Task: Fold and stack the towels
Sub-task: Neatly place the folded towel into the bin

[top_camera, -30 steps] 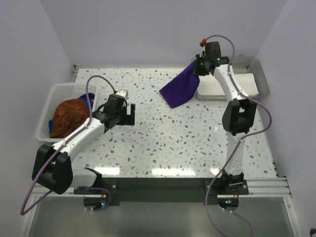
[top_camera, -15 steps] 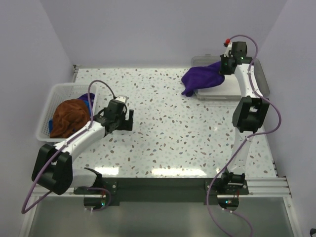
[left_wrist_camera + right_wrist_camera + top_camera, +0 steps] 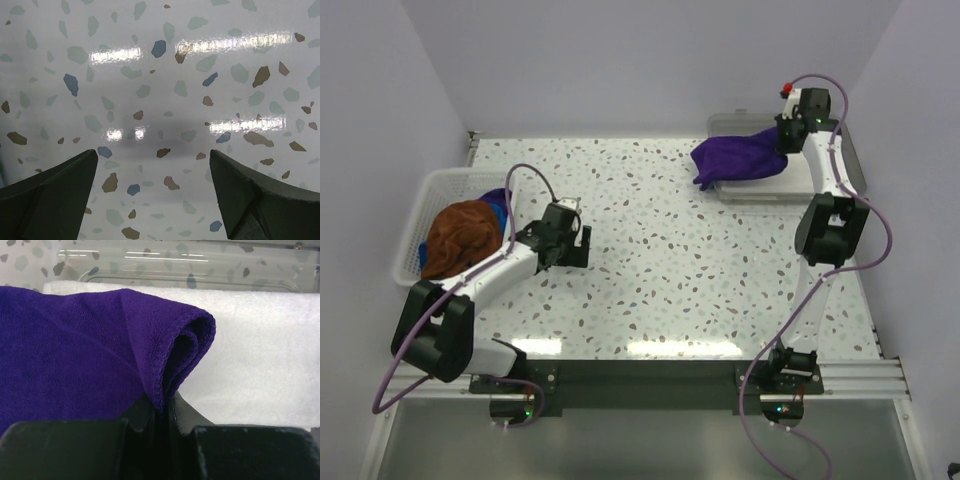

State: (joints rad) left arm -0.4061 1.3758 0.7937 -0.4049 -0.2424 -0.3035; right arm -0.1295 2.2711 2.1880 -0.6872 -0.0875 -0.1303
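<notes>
One purple towel (image 3: 740, 158) pinched at its folded edge in right gripper (image 3: 162, 412), draped over white-lined grey tray (image 3: 725, 123) at far right of surface (image 3: 670, 260). Left gripper (image 3: 152, 160) spread wide, holding nothing, low over surface near white basket (image 3: 420, 200) with rust-brown towel (image 3: 460, 238) and blue towel (image 3: 498, 203).

The right gripper (image 3: 162, 411) is closed on a folded edge of a deep purple towel (image 3: 75, 350), with the cloth pinched between its two dark fingers (image 3: 189, 416) at the bottom of the view. The towel fills the left side and lies over a flat white sheet (image 3: 260, 365). Behind the sheet rises the clear wall of a tray (image 3: 200, 265), with speckled table (image 3: 30, 262) beyond.
</notes>
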